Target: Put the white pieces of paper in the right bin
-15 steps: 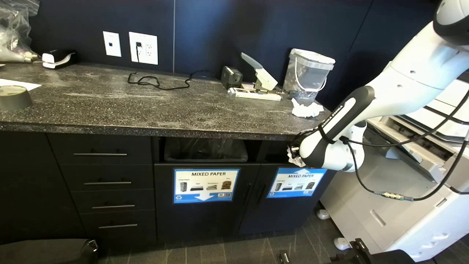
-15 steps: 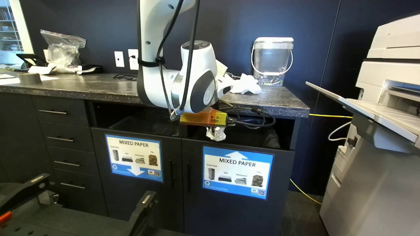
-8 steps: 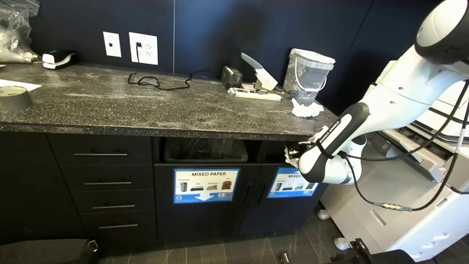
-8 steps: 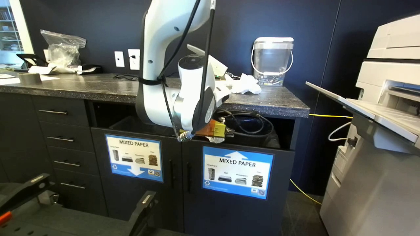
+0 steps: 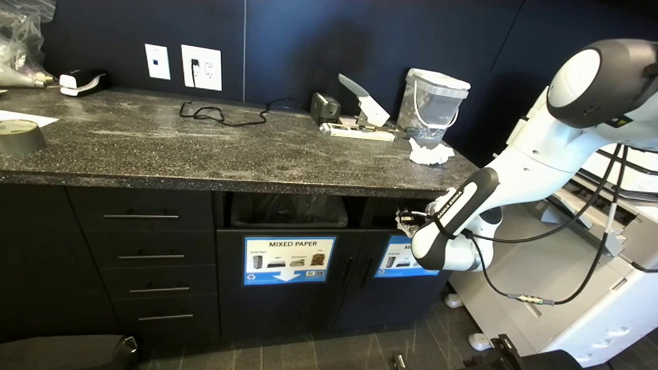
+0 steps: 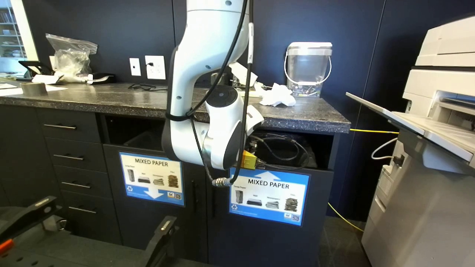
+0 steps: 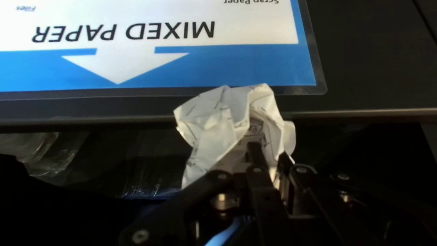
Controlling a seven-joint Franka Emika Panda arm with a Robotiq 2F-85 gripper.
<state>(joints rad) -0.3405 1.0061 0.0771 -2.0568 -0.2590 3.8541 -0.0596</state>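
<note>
My gripper (image 7: 269, 152) is shut on a crumpled white paper (image 7: 211, 126) with dark print. In an exterior view this held paper (image 5: 404, 226) shows beside the gripper (image 5: 411, 218), at the right cabinet opening. In an exterior view only the gripper's yellow-taped part (image 6: 248, 160) shows; the arm hides the held paper. A second crumpled white paper lies on the counter's right end, in both exterior views (image 5: 431, 154) (image 6: 277, 95). The right bin (image 6: 308, 154) is dark inside the right opening, above an up-arrow MIXED PAPER sign (image 6: 269, 194). Clear liner (image 7: 51, 150) shows in the wrist view.
The counter edge (image 6: 304, 126) overhangs the openings. The left bin (image 5: 288, 211) has a grey liner. A lidded clear bucket (image 5: 432, 103) and a large stapler (image 5: 360, 131) stand at the back. A printer (image 6: 419, 178) stands to the right. Cables hang along the arm.
The arm and gripper have come down in front of the right opening, with the paper still held. In an exterior view the held paper has gone out of sight behind the arm.
</note>
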